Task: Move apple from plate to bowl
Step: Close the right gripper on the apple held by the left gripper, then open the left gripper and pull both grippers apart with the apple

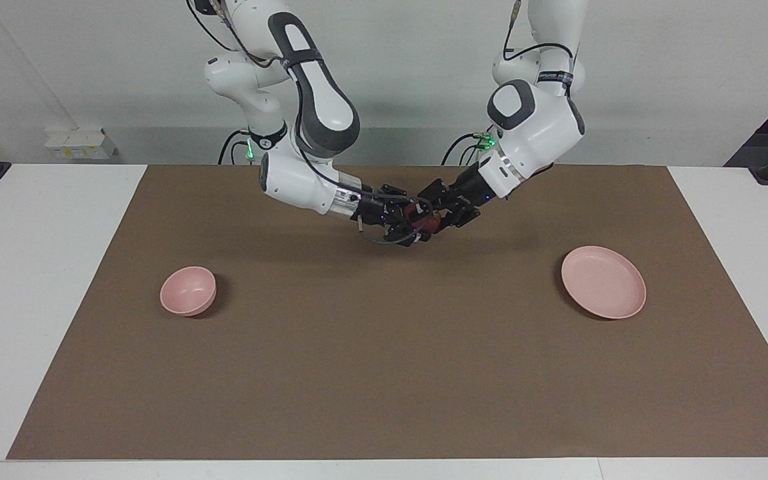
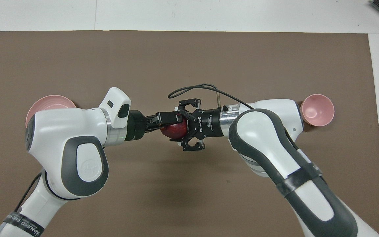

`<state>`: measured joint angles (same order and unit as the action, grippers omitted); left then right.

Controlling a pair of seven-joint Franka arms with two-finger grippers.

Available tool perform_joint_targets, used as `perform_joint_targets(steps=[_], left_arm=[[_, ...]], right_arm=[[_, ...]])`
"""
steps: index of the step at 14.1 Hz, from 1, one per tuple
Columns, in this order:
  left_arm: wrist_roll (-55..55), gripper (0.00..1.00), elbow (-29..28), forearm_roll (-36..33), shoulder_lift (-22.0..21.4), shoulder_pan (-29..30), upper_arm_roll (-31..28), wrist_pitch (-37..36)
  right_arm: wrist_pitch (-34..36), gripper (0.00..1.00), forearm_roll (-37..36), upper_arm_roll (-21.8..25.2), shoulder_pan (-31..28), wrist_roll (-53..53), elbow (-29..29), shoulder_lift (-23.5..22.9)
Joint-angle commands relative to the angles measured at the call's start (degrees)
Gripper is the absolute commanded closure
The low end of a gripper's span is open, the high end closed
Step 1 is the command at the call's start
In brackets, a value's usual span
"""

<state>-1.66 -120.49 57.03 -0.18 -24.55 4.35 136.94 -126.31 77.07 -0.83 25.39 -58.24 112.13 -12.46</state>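
Note:
The dark red apple point(image 1: 422, 219) point(image 2: 173, 131) hangs in the air over the middle of the brown mat, between both grippers. My left gripper point(image 1: 435, 215) point(image 2: 169, 123) is opening to let go of it. My right gripper point(image 1: 413, 228) point(image 2: 179, 126) meets it from the right arm's end and is around the same apple. The flat pink plate point(image 1: 603, 281) point(image 2: 49, 102) lies bare toward the left arm's end, partly hidden under my left arm in the overhead view. The small deep pink bowl point(image 1: 188, 291) point(image 2: 317, 109) stands toward the right arm's end with nothing in it.
The brown mat point(image 1: 384, 373) covers most of the white table point(image 1: 37, 280). A black cable point(image 2: 196, 89) loops off my right wrist.

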Motion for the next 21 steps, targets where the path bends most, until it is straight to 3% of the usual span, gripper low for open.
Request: perform_joint_targets(steps=[1,7,12,16,21], left_arm=[[1.1,0.0,1.0,-4.0,0.1,0.0,-0.5,-0.8],[0.9,0.0,0.8,-15.0,0.3,3.4,-0.9,-1.8],[0.6,0.0,1.6,-33.7,0.6,10.0,-0.9,-5.1],[0.3,0.0,8.8,-49.7,0.5,14.9,-0.8,-14.8],[-2.8,0.0,17.7,-52.3,0.1,16.8,-1.0,-25.6]], right_arm=[[-0.4,1.0,-1.4,0.1,-0.8,-0.4,-0.1,0.9],[-0.2,1.0,-8.7,0.5,-2.8,-0.2,-0.4,1.8],[-0.2,1.0,-26.6,0.7,-4.7,0.4,-3.0,2.8],[-0.2,1.0,-42.4,0.7,-7.4,4.2,-4.8,2.5],[0.7,1.0,-49.1,0.7,-12.5,13.2,-5.1,2.4]])
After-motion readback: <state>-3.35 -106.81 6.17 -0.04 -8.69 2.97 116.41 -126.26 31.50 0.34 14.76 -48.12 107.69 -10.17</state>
